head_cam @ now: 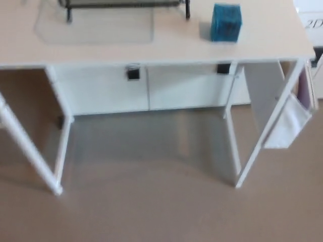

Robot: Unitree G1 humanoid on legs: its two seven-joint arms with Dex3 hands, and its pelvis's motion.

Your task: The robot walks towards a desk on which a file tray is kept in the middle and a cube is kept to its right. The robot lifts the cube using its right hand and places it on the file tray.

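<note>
A teal-blue cube (pixel 225 22) stands on the pale desk (pixel 166 45), toward its right end. The black wire file tray (pixel 126 5) sits at the top edge of the head view, left of the cube, with only its lower frame and feet showing. A faint shadow (pixel 93 27) lies under the tray. Neither of my hands shows anywhere in the picture.
The desk stands on white legs (pixel 56 166) at left and right (pixel 252 156), with a white panel (pixel 146 88) behind. Brown carpet (pixel 151 201) stretches between me and the desk. White furniture (pixel 310 20) stands beyond the desk's right end.
</note>
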